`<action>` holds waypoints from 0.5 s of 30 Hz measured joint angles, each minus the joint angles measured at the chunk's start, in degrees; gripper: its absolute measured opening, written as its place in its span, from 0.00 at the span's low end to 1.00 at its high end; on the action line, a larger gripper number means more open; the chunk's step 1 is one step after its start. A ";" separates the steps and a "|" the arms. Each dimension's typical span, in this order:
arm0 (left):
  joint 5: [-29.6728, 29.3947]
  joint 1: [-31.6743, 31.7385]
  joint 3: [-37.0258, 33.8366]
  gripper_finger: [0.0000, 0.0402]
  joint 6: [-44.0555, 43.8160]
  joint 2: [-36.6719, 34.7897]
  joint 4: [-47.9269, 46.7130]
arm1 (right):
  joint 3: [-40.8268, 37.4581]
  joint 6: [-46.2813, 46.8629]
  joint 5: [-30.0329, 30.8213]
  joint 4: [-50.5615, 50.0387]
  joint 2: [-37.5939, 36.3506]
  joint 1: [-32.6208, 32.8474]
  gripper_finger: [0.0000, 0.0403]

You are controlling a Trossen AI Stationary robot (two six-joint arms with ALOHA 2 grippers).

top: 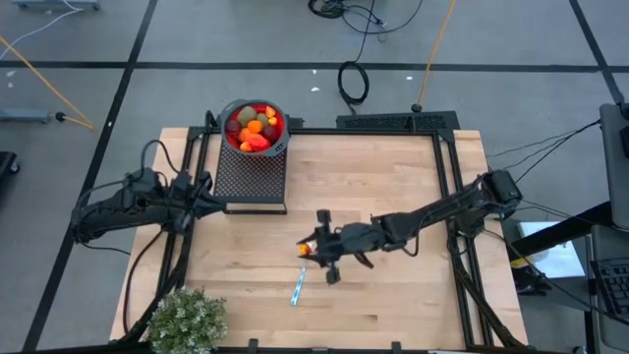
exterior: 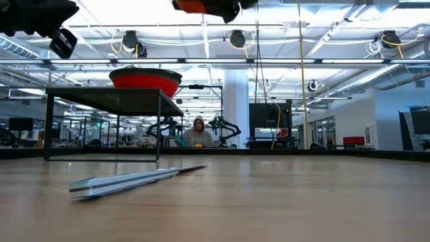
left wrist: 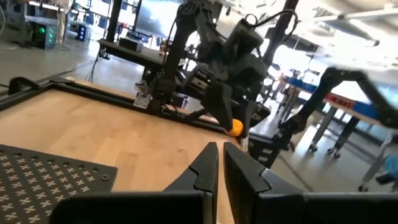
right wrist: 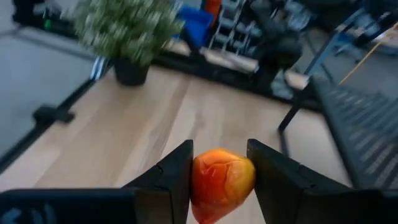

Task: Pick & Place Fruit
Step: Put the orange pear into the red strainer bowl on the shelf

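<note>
An orange-red fruit (right wrist: 221, 180) sits between the fingers of my right gripper (right wrist: 219, 157), which is shut on it above the middle of the table (top: 393, 295). A grey bowl (top: 279, 143) with a red inside holds several red, orange and olive fruits (top: 255, 129). It stands on a black perforated stand (top: 251, 177) at the far left. My left gripper (left wrist: 219, 155) waits shut at the table's left edge, beside the stand. My right gripper pinches the orange-red fruit by its two opposite sides (right wrist: 194, 177) between its two fingers. The fingers come nearly level from the table's right side. The fruit is lifted clear of the table (exterior: 193, 5).
A thin blue-and-white pen-like stick (top: 297, 287) lies on the wood just near of the right gripper. A bushy grey-green plant (top: 187, 320) stands at the near left corner. A black frame runs along the table's left, far and right edges.
</note>
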 joint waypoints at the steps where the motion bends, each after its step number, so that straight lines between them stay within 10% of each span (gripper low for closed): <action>1: 0.01 0.02 0.00 0.06 -0.94 0.00 0.45 | 0.00 -0.10 -0.02 1.28 -0.10 -0.51 0.34; 15: -3.48 -0.01 0.00 0.07 -3.54 0.03 12.08 | 0.00 -10.92 -0.45 14.99 -0.28 -6.52 0.34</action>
